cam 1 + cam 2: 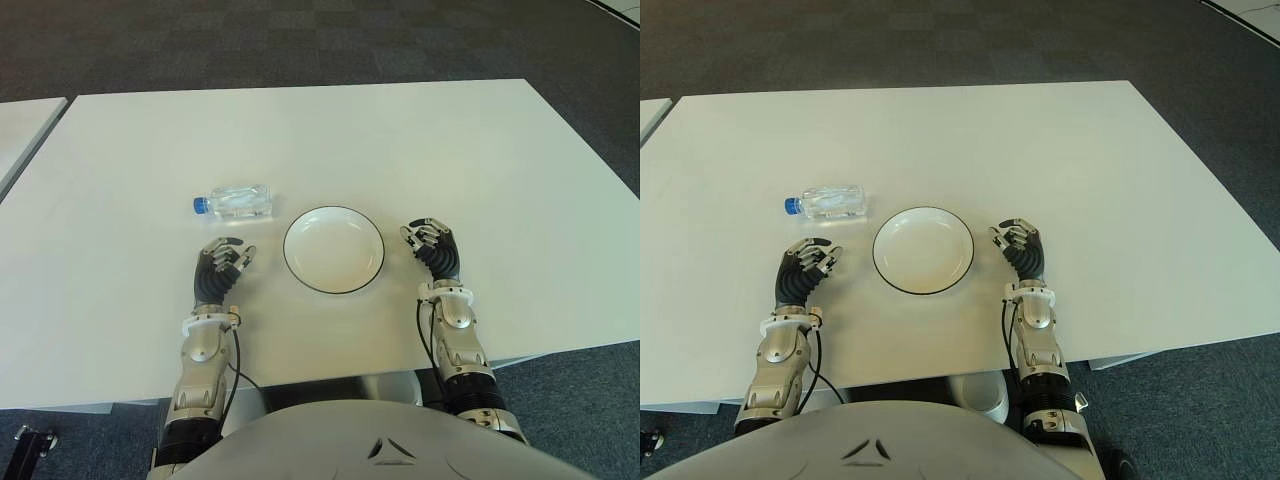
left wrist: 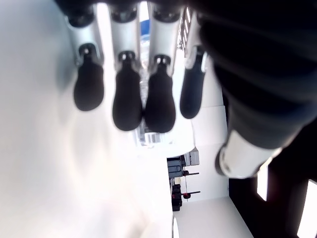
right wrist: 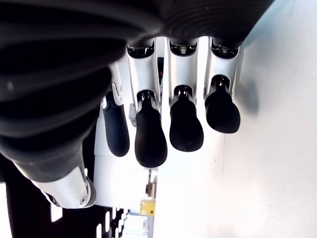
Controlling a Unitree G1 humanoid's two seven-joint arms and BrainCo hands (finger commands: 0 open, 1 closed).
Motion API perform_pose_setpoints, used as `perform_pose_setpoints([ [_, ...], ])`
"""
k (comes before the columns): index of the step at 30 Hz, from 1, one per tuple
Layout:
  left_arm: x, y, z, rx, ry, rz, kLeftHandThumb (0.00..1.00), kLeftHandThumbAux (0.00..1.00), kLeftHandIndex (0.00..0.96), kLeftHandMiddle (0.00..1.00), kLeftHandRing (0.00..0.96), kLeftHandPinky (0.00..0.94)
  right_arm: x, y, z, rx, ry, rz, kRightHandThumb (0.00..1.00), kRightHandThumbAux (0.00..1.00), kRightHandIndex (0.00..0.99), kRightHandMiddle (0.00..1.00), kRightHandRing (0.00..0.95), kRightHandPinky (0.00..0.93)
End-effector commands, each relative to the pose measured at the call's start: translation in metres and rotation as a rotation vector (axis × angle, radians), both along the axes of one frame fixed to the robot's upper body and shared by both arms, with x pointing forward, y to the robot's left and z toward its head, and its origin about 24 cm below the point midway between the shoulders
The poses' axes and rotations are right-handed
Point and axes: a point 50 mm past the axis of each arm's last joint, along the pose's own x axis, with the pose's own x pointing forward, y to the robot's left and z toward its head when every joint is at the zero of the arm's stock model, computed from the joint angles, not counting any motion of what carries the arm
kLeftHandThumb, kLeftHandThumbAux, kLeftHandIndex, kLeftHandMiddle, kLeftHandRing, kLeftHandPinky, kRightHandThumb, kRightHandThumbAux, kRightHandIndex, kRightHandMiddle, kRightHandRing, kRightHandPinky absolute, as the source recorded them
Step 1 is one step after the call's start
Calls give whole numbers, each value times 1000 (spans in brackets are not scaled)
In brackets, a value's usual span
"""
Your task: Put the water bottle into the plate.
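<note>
White surface (image 1: 450, 150) stretches out in front of me, and on it the water bottle (image 1: 236, 201) lies on its side, its blue cap pointing left, just beyond my left robot hand (image 1: 222, 262) and to the left of the plate (image 1: 334, 249). Neither robot hand has hold of it. The plate sits between my two arms, near me, bare inside, its dark rim well clear of the bottle, though the two are close enough that the move looks short. My left robot hand shows just left of the plate with its fingers (image 2: 128, 103) loosely curled and apart, holding nothing; the wrist view shows a sliver of the bottle past the fingertips, though the palm faces right, toward the plate's side. My right robot hand (image 1: 432, 243) shows just right of the plate, its fingers (image 3: 148, 133) likewise relaxed and empty. I judge the task not yet begun: the bottle is on the left side, so the left robot hand is the natural one to reach forward, close round the clear body and carry it right onto the plate. Because it lies flat and is round, it could roll away from a clumsy touch, so I would come down over its middle.
</note>
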Motion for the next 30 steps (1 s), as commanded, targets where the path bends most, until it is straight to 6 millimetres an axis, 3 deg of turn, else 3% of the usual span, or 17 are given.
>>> perform_pose_setpoints([
  [1,-1,0,-3,-1,18,-4,708,711,439,712,689,669,-12,0,-19,21,106,-16,705,728,438,747,744,738],
  [19,2,5,-1,47,4,-2,707,711,438,707,685,667,-12,0,-19,17,99,-10,704,729,438,757,755,755],
  [30,13,15,20,349,-141,-33,706,714,436,716,696,671,-12,0,-20,20,109,-16,704,729,438,759,750,738],
])
